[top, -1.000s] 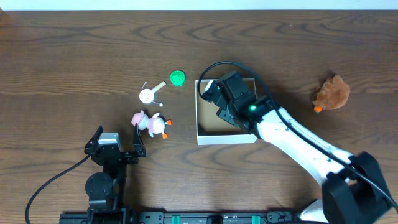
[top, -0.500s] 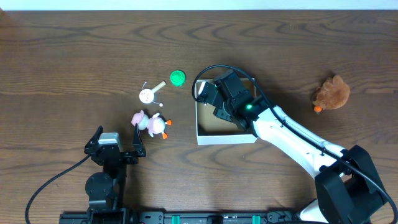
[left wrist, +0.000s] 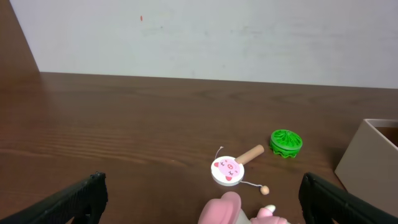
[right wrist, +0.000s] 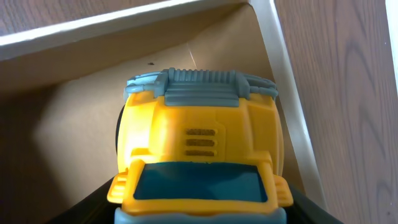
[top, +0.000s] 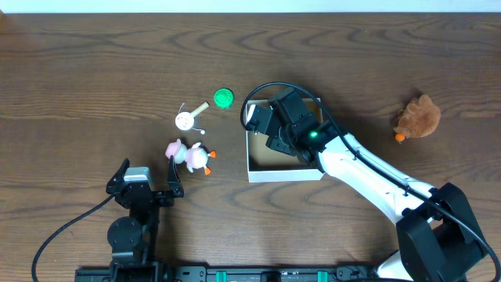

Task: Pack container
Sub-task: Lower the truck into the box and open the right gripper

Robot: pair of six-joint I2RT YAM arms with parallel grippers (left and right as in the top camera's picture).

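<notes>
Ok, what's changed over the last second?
The right claw, gripping the yellow toy truck, shifted slightly left over the container toward its far-left corner, then settled. Nothing was let go. The left claw stays open and parked; the pink toys, green disc and brown plush haven't moved.

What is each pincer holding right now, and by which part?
Right pincer holds the toy truck by its two sides, at the windscreen end, over the container. Left pincer is open, holding nothing.
</notes>
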